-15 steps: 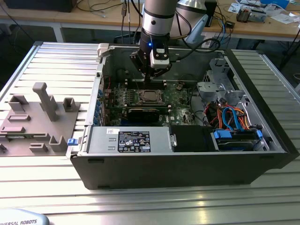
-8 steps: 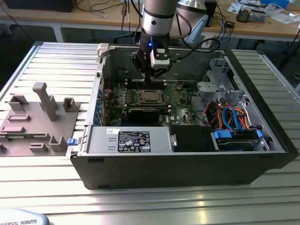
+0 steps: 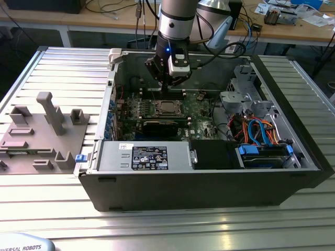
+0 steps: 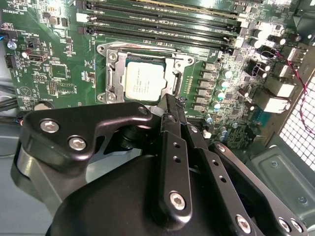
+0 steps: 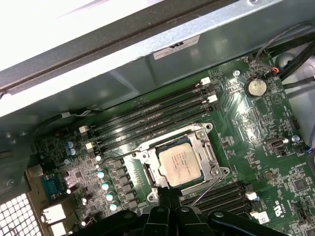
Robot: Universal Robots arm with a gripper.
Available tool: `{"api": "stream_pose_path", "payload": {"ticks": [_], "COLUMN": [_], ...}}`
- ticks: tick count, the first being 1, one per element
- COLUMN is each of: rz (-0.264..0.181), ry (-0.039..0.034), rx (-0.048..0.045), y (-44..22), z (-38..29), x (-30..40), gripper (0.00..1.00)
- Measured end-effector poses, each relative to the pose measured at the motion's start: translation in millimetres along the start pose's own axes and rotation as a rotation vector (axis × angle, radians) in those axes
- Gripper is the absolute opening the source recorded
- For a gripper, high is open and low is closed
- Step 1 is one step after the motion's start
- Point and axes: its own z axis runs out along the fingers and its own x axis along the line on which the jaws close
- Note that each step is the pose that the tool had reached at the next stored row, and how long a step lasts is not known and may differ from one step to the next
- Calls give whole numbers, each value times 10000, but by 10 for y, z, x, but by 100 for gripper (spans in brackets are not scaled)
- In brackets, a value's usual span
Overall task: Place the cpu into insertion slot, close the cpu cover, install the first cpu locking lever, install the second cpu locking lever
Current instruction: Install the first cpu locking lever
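Second wrist view | pincer (image 4: 170,105) closed, empty | beside cpu cover (image 4: 147,81)

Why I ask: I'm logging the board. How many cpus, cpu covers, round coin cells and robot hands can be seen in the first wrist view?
cpu: 1
cpu cover: 1
round coin cell: 1
hand: 1
Total: 4

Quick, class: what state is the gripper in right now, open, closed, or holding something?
Gripper: closed, fingers pressed together, holding nothing visible, its tip beside the cpu cover over the cpu.
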Motion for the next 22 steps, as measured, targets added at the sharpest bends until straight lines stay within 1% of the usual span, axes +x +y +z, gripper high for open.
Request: {"api": "stream_pose_path", "payload": {"ticks": [22], "rz": [-279], "ry": [-5], "rx": [18], "y": [0], "z": [0], "x": [0], "gripper": [11]}}
